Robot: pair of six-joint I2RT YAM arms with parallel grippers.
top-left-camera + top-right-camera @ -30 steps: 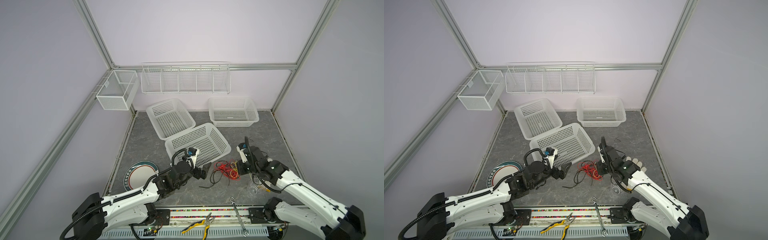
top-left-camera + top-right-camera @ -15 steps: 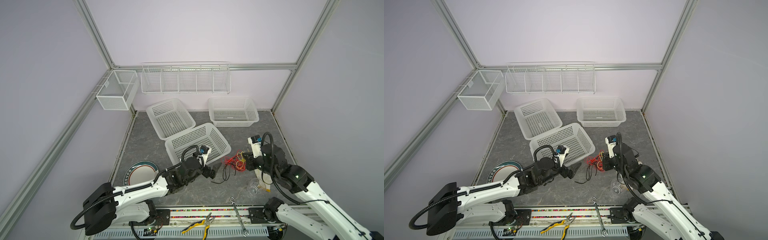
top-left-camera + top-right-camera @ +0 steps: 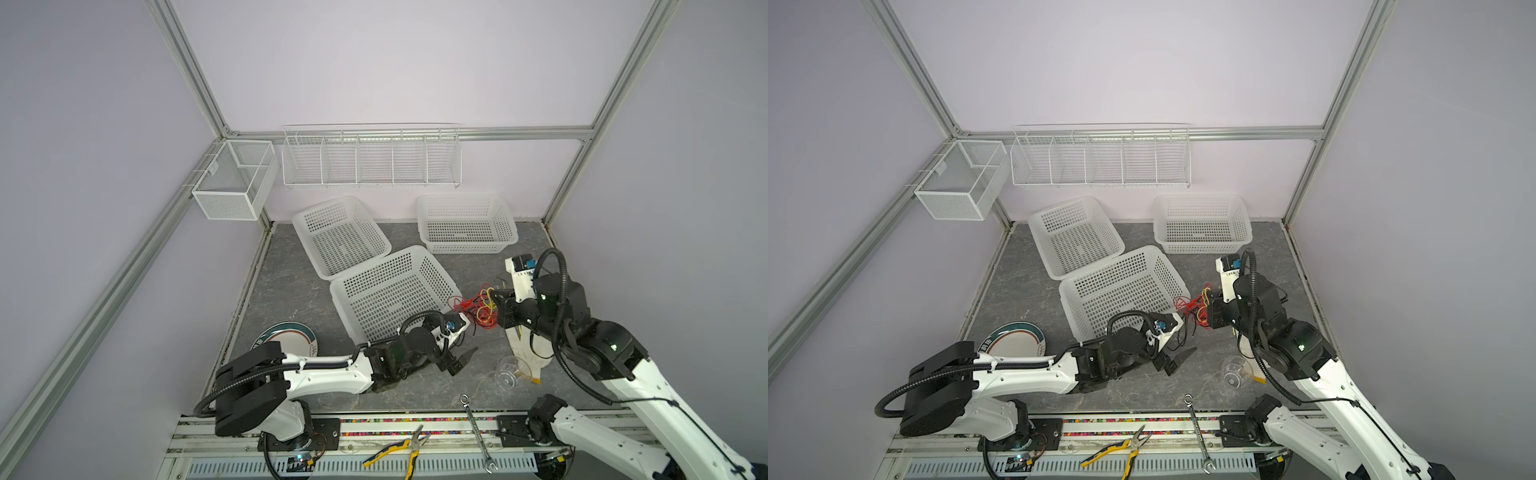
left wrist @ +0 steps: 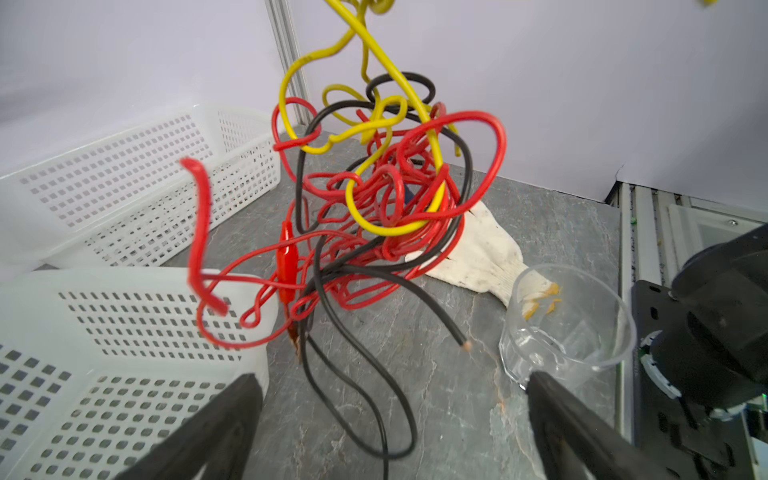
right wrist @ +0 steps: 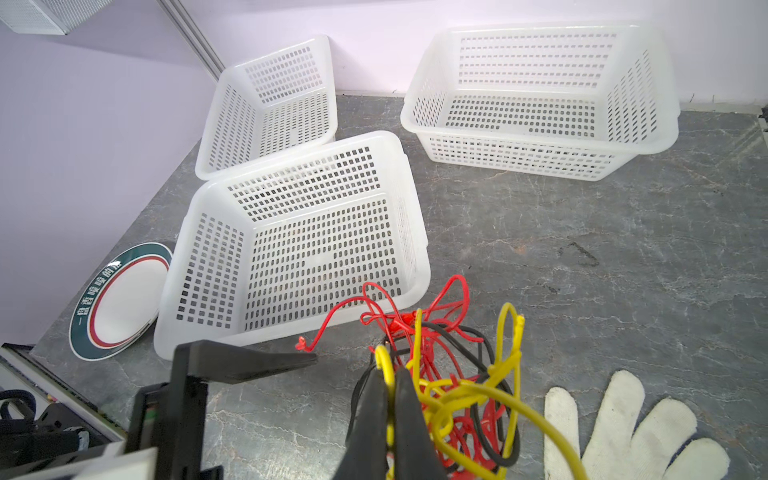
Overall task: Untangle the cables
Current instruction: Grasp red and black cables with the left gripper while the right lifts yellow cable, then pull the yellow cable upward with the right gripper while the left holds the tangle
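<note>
Left wrist view: the left gripper (image 4: 392, 376) has its jaws spread wide, down low by the white basket (image 4: 124, 282). Right in front of it the cables (image 4: 386, 187) hang as one red, yellow and black knot. Their ends trail down toward the table (image 4: 457, 415), and a black loop dangles between its fingers (image 4: 216, 424). Further right, the right gripper (image 5: 388, 372) is pinched tight on a yellow strand, holding the knot up.

This is a robotics lab test cell. Bare silver aluminium frame posts (image 3: 195, 79) hold plain lilac wall panels (image 3: 395, 62) around a grey marbled worktop (image 3: 291, 291). Two white-and-black robot arms (image 3: 324, 376) (image 3: 615, 345) are mounted on a slotted metal rail (image 3: 440, 440) along the front edge. A white wire rack (image 3: 372, 156) hangs on the back bar.
</note>
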